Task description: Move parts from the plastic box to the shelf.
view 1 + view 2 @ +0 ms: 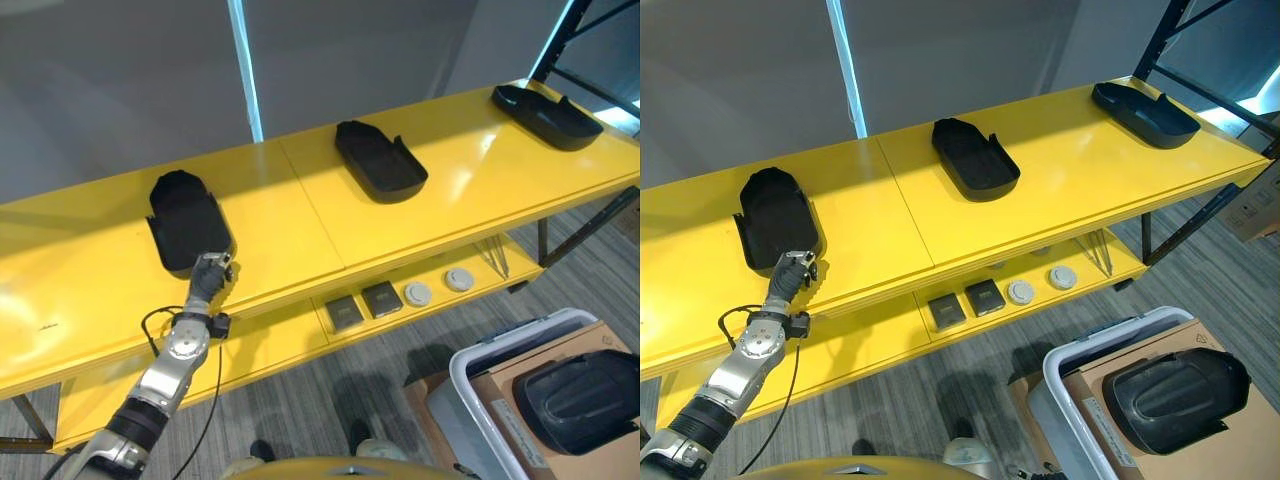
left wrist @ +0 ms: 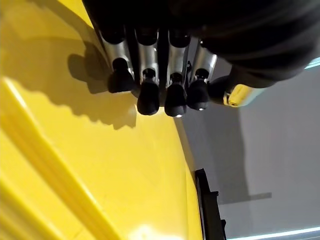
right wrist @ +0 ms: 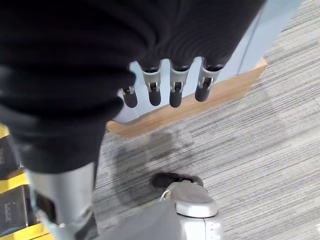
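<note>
On the left, the left hand [image 1: 207, 275] rests at the near edge of the yellow shelf [image 1: 300, 215], touching the near end of the first black part [image 1: 186, 220], which lies flat on the top board. In the left wrist view its fingers [image 2: 148, 95] are straight in a row above the yellow surface and curl around nothing, so this hand, though closed, holds no part.

Further right, a second black part [image 1: 379, 160] lies near the middle of the top board, well apart from the first one. A third black part [image 1: 545, 115] lies near the right end of the same board.

On the lower board of the shelf, 2 dark square items [image 1: 362, 305] sit side by side, and just beside them to the right are 2 round white items [image 1: 438, 287].

At the lower right, on the floor, stands the plastic box [image 1: 480, 395] with a pale rim. Inside it a brown cardboard sheet [image 1: 525, 375] is visible, and 1 more black part [image 1: 580, 400] lies on top of it, still in the box.

The right hand [image 3: 165, 85] hangs above the grey carpet [image 3: 260, 145], with its fingers relaxed, almost straight, and holding nothing.
</note>
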`<state>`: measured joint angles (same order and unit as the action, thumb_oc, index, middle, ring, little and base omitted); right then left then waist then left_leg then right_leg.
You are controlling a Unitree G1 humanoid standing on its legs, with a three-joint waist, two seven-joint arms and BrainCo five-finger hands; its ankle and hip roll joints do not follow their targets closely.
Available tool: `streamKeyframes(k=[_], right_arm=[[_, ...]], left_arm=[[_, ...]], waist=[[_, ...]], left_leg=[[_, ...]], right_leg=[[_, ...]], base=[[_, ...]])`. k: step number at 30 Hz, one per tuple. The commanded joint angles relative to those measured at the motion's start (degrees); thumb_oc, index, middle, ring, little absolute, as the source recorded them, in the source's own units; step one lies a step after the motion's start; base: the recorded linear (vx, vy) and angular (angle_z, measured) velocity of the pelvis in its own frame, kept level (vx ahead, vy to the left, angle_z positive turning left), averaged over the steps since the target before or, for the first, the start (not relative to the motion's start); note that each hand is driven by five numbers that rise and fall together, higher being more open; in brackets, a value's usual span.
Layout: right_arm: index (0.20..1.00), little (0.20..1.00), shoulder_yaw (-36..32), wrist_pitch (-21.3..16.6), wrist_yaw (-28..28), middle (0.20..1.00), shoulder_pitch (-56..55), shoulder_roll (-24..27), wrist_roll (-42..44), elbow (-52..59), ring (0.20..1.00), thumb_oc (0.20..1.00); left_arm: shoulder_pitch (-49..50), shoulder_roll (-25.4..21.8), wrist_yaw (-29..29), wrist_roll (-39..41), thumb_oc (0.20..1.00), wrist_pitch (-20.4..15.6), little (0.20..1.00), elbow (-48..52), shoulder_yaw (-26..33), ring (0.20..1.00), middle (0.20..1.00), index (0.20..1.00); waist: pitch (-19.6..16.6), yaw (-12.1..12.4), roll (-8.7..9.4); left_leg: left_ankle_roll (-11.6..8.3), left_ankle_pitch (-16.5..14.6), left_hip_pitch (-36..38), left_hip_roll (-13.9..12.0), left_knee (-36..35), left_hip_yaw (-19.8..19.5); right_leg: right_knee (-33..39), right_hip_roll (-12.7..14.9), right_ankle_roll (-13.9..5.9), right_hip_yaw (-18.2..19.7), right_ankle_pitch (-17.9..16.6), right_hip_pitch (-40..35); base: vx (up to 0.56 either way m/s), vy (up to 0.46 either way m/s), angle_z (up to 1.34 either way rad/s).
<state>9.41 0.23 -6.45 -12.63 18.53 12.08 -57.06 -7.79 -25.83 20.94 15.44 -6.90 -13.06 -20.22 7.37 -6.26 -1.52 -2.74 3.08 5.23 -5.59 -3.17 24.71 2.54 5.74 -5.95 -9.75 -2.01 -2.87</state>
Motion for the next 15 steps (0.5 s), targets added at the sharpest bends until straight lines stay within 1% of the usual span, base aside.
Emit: streamKeyframes(k=[1, 4, 9, 15], right_arm=[[1.0, 1.0, 2.03, -0.34, 0.11, 1.0, 0.63, 0.1, -1.85, -0.49, 1.0, 1.0], [1.0, 1.0, 1.9, -0.16, 0.25, 1.0, 0.44, 0.29, -2.03, -0.1, 1.0, 1.0], [1.0, 1.0, 1.78, 0.12, 0.56, 1.0, 0.28, 0.5, -2.38, 0.34, 1.0, 1.0], [1.0, 1.0, 1.74, 0.26, 0.91, 1.0, 0.43, 0.88, -2.87, 0.42, 1.0, 1.0]], left_arm=[[-5.13, -0.68, 1.56, -2.15, 0.2, -3.34, 0.2, -2.0, 3.12, 0.2, 0.2, 0.2], [-4.89, -0.6, 2.27, -2.23, 0.2, -2.91, 0.2, -2.16, 3.78, 0.2, 0.2, 0.2], [-4.58, -0.7, 2.64, -2.89, 0.2, -3.85, 0.2, -3.41, 4.56, 0.2, 0.2, 0.2], [-5.03, -0.72, 4.04, -3.61, 0.2, -2.69, 0.2, -5.69, 5.06, 0.2, 0.2, 0.2]], waist=[[-0.23, 0.18, 2.37], [-0.1, 0.11, 2.33], [-0.18, 0.09, 2.36], [-0.29, 0.05, 2.3]], left_leg=[[-2.45, -4.3, -1.55, -5.07, 6.38, -3.37], [-2.45, -4.52, -1.23, -5.08, 6.45, -3.37], [-2.49, -4.53, -1.12, -5.04, 6.48, -3.34], [-2.54, -4.42, -1.02, -5.08, 6.42, -3.37]], right_leg=[[-0.18, 4.06, -4.08, 0.72, -1.16, 0.77], [-0.18, 4.18, -4.13, 0.53, -1.02, 0.37], [-0.15, 4.19, -4.08, 0.5, -0.91, 0.17], [-0.15, 4.23, -4.14, 0.4, -0.88, 0.03]], base=[[0.0, 0.0, 0.0], [0.0, 0.0, 0.0], [0.0, 0.0, 0.0], [0.0, 0.0, 0.0]])
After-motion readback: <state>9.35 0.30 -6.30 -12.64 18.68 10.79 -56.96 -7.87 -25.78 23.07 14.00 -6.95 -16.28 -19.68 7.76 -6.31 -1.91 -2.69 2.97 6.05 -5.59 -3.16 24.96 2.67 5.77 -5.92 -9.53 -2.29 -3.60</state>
